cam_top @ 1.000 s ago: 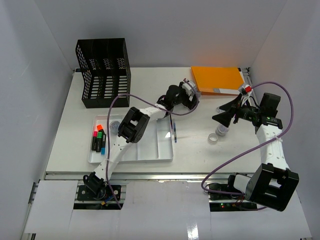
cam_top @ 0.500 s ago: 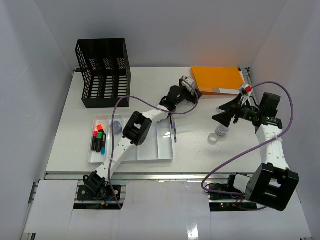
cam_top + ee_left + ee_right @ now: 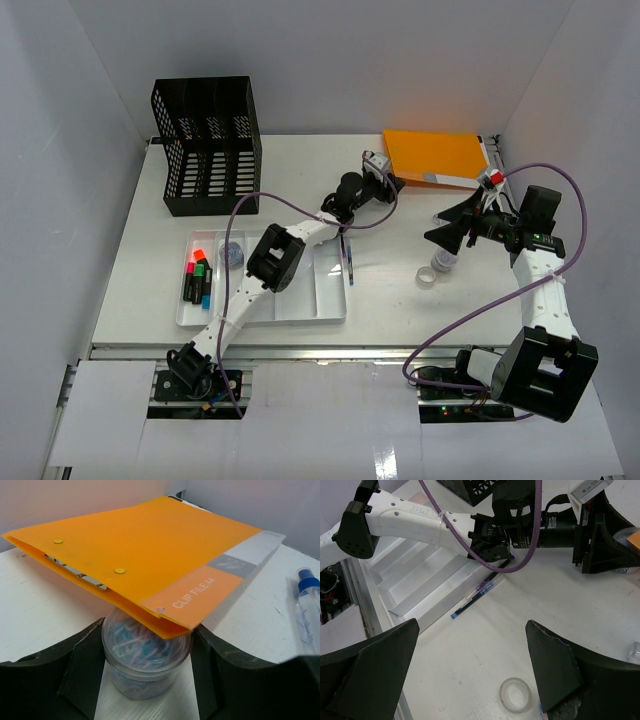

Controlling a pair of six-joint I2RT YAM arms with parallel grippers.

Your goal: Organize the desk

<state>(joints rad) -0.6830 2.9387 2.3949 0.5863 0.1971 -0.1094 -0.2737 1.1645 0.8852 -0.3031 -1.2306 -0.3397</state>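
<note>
— White walls box it in on three sides. And the desk (image 3: 400,310)?
— Flat white top, fills the floor of the booth. Metal rail (image 3: 300,349) runs along the near edge.
— What's on it?
— Black mesh file rack (image 3: 205,145) back left. Orange clip file (image 3: 435,158) back right. White tray (image 3: 300,300) front left, markers (image 3: 197,280) in its leftmost compartment, pen (image 3: 349,262) just beside its right edge. Tape roll (image 3: 427,278) loose, right of the tray.
— Left gripper (image 3: 147,630)?
— Out at the file's near corner. Fingers flank a clear jar of paper clips (image 3: 145,665), and the file corner overhangs its lid. Squeezing, not only bracketing. Blue-capped bottle (image 3: 306,600) lies near, off to one side.
— Right gripper (image 3: 445,228)?
— Spread wide, nothing in it, above the desk near the tape roll.
</note>
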